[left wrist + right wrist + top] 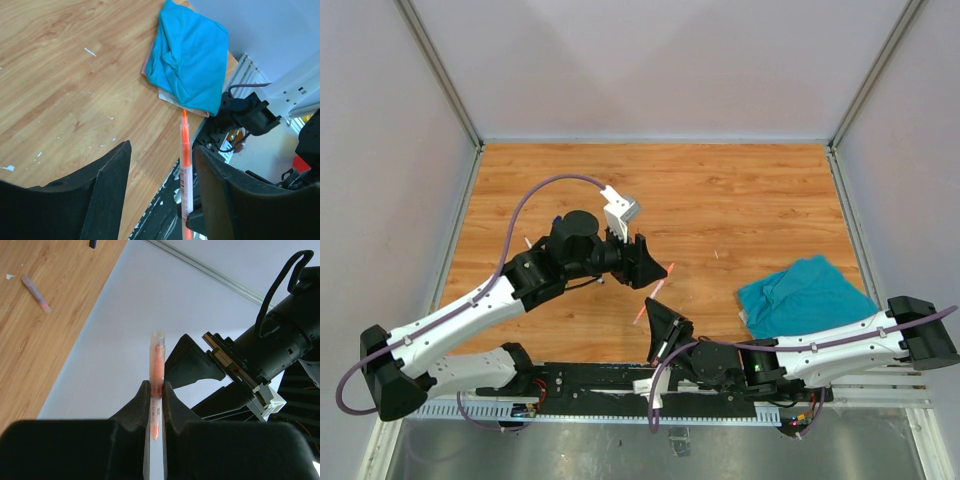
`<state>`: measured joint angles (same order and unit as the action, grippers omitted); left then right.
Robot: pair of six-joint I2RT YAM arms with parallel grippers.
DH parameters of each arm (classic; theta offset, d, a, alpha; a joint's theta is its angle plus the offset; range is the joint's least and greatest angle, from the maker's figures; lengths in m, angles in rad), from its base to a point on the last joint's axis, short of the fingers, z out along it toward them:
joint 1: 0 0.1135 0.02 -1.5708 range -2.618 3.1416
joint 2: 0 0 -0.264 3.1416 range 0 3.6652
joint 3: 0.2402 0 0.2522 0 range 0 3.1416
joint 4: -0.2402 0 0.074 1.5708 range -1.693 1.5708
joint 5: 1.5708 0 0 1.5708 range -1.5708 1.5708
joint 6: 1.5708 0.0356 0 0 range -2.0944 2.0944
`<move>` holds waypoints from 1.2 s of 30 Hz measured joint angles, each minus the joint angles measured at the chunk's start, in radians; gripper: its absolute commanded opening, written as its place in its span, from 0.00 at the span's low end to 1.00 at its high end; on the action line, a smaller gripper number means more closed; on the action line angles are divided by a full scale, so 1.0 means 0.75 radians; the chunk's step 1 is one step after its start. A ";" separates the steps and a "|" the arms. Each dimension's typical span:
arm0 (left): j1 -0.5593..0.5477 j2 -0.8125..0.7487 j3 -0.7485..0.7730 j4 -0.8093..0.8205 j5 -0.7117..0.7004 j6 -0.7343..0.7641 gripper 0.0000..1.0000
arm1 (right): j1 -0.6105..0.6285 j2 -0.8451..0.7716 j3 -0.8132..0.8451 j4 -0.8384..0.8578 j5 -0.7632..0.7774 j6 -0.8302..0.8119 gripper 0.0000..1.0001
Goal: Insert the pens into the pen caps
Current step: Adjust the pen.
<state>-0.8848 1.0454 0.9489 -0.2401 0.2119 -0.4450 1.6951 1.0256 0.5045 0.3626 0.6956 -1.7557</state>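
My right gripper [660, 318] [155, 387] is shut on an orange pen [655, 293] [157, 360] with a clear barrel, holding it up off the table. The pen's clear tube end, with orange inside, points toward my left gripper [645, 262] [162, 150]. The left gripper is open, and the pen [186, 165] passes between its fingers, close to the right finger [220, 180]. Another pale pen [35, 292] with a pinkish end lies on the table. A small dark blue piece [93, 243] lies beyond it; I cannot tell if it is a cap. The other pens and caps are out of view.
A crumpled teal cloth [805, 295] [190, 55] lies at the right front of the wooden table [720, 190]. Grey walls enclose the table. The black base rail [620, 385] runs along the near edge.
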 measured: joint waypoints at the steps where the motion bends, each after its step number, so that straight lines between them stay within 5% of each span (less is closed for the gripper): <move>1: 0.000 0.005 0.000 -0.001 0.015 0.005 0.58 | 0.000 0.000 0.000 0.002 0.006 0.000 0.02; 16: -0.053 0.042 -0.019 -0.002 0.107 0.060 0.40 | 0.000 0.002 0.000 0.002 0.035 0.002 0.03; 24: -0.072 0.061 -0.019 0.000 0.135 0.061 0.05 | 0.000 0.019 0.000 0.000 0.044 0.012 0.05; 36: -0.079 0.060 -0.019 -0.030 0.092 0.073 0.00 | 0.000 0.049 0.000 0.004 0.076 0.027 0.38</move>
<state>-0.9440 1.0901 0.9344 -0.2623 0.2810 -0.3901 1.6951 1.0622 0.5045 0.3656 0.7525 -1.7351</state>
